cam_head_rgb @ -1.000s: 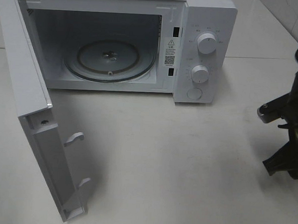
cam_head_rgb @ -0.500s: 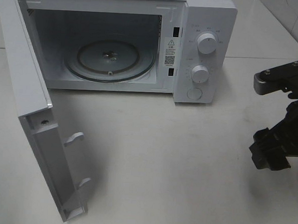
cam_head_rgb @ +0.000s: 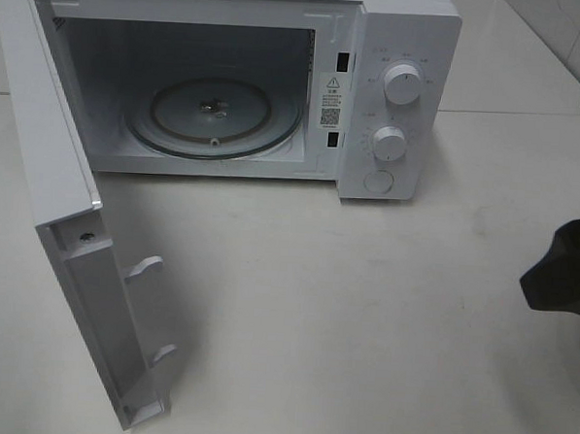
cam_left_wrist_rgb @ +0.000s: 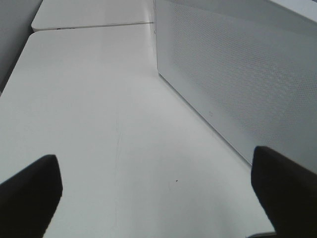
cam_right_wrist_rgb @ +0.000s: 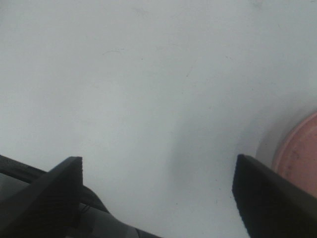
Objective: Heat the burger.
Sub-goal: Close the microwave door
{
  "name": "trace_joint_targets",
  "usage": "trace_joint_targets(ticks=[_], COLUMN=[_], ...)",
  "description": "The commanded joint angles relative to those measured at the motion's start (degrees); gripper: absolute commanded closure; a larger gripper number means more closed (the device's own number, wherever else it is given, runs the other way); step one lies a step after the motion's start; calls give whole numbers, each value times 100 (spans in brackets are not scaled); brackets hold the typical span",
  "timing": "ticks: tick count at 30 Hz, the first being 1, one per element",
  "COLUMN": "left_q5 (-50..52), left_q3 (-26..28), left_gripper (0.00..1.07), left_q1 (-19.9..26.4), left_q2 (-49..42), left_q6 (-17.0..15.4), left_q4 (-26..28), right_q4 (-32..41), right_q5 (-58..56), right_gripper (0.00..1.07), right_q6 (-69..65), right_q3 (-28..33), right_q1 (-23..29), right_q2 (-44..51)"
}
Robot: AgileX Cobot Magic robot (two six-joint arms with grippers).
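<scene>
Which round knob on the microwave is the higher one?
The upper knob, near the microwave's top edge. The lower knob sits beneath it, just above the flat round button.

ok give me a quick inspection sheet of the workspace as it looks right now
surface: white table, bare in front of the microwave, faint scratches in the wrist views
job's things: burger not seen in any view; microwave door swung wide open, glass turntable bare
clutter: edge of a pink plate in the right wrist view, nothing seen on the part that shows
grippers: left pincer open, over bare table beside the microwave's perforated side; right pincer open, over bare table next to the plate
cables: dark cable behind one right pincer finger
surroundings: second white table behind, tiled wall at the far right
</scene>
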State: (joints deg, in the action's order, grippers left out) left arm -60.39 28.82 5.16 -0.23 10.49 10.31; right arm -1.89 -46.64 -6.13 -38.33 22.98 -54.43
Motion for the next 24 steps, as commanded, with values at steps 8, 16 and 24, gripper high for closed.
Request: trace_joint_targets(ticks=[8,16,24], left_q5=[63,63,63], left_q3=[-11,-11,-11], left_gripper=[9,9,9], left_q1=[23,23,23], left_q2=[-120,-120,-120], left_q6=[-17,-17,-17], left_q4=[6,6,6], right_q4=[-46,-103,-80], right_q5=[-1026,-1157,-1180], right_gripper=[31,31,31], right_q6=[57,52,46], right_q3=[11,275,842], right_q1=[-6,-46,-974], right_q2=[1484,3088,4337])
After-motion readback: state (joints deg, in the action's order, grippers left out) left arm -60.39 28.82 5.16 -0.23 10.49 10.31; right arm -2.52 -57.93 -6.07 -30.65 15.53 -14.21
